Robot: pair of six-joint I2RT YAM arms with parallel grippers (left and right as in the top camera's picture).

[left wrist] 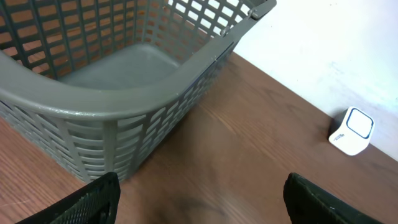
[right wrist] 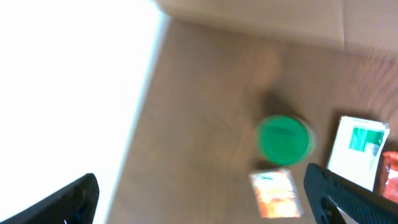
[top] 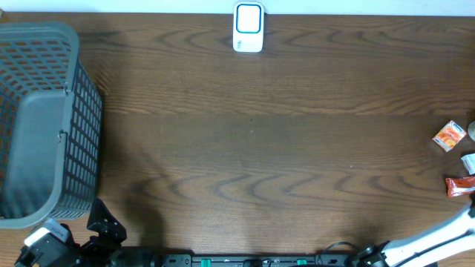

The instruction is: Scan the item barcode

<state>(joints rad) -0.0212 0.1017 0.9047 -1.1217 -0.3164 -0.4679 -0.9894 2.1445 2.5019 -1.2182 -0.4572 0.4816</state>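
**Overhead.** The scanner (top: 248, 27) stands at the far edge of the tabletop (top: 252, 148), centre. Candidate items lie at the right edge of the picture: orange sachet (top: 450, 136), white packet (top: 468, 162) (partly cut off) and red packet (top: 459, 185). I cannot tell which one is meant. The basket (top: 78, 126) fills the left end. The middle is bare wood, so the path from items to scanner looks free.

**Left wrist.** The left tool (left wrist: 202, 208) is released, fingers wide, nothing between them. The basket wall is close ahead and the scanner is well off to the right.

**Right wrist (blurred).** The right tool (right wrist: 205, 208) is spread wide and empty, looking down on the items. A green-lidded tub (right wrist: 283, 139) sits just beside the sachet.

Judgement: the sachet is light, thin and crinkly, probably slippery. Pinch it across one edge and leave the printed face uncovered. Which side carries the barcode cannot be told. The tabletop edge is well away, so a nudge would not push items off.
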